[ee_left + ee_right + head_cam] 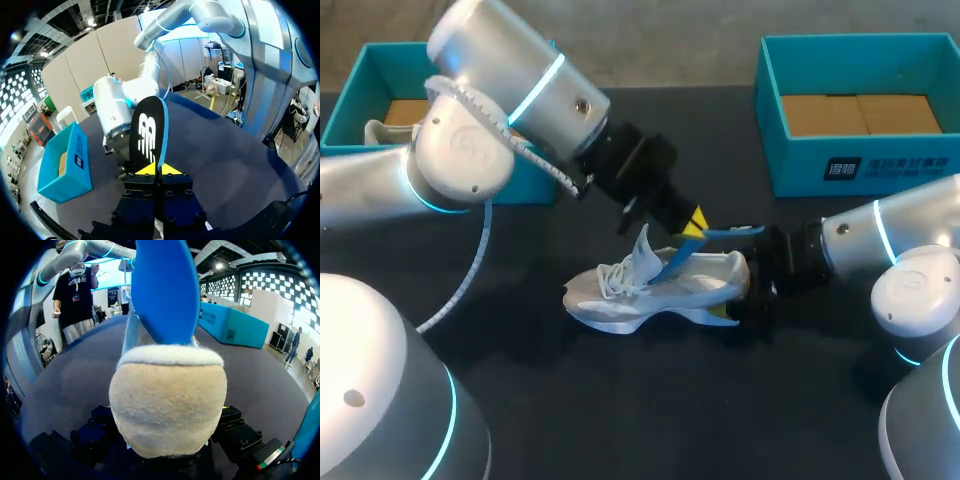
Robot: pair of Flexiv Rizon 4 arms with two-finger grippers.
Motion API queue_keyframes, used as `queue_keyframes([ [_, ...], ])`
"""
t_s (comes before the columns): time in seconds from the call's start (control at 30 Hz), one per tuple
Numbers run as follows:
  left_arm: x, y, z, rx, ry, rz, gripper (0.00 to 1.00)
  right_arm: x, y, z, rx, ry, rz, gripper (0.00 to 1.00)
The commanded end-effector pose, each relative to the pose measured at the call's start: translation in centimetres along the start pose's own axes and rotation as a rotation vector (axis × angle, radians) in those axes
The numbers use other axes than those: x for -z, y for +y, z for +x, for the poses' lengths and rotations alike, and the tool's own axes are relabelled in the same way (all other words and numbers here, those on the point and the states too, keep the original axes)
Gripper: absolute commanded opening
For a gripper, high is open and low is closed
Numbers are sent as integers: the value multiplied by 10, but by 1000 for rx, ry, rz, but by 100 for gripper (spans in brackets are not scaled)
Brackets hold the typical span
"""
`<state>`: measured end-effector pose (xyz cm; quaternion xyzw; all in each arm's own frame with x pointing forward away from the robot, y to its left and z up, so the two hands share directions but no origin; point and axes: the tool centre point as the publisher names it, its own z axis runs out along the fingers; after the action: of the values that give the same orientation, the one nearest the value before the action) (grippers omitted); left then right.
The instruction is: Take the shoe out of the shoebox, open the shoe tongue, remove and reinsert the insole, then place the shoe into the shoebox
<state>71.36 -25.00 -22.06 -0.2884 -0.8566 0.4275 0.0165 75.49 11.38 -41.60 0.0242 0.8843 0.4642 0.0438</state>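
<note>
A white shoe (645, 292) stands upright on the dark table, toe toward my left arm. My left gripper (695, 228) hangs above its opening, shut on the blue insole (720, 234), which slants up out of the shoe. In the left wrist view the insole (147, 132) stands upright with its dark printed face showing, pinched between the yellow tips of the left gripper (152, 170). My right gripper (740, 292) is shut on the shoe's heel. In the right wrist view the cream heel (167, 400) hides the fingers, and the insole (165, 290) rises behind it.
A teal shoebox (365, 75) at the back left holds another white shoe (382, 131). A second teal shoebox (860, 160) with a cardboard floor stands at the back right, also seen as the teal box (67, 165) in the left wrist view.
</note>
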Motion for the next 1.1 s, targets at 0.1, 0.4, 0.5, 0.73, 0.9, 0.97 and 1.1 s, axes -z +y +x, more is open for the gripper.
queue_keyframes([
  [0.1,23,-31,-10,-43,20,-17,0,-4,-2,0,0,-1,3,0],
  [0.4,49,-82,-33,-207,32,-213,0,-4,-2,0,0,-1,3,0],
  [0.5,50,-88,-37,-233,35,-259,0,-4,-2,0,0,-1,3,0],
  [0.73,51,-96,-40,-253,26,-293,0,-4,-2,0,0,-1,3,0],
  [0.9,50,-95,-47,-243,38,-267,0,-4,-2,0,0,-1,3,0],
  [0.97,50,-95,-47,-243,38,-267,0,-4,-2,0,0,-1,3,0],
  [1.1,50,-95,-47,-243,38,-267,0,-4,-2,0,0,-1,3,0],
])
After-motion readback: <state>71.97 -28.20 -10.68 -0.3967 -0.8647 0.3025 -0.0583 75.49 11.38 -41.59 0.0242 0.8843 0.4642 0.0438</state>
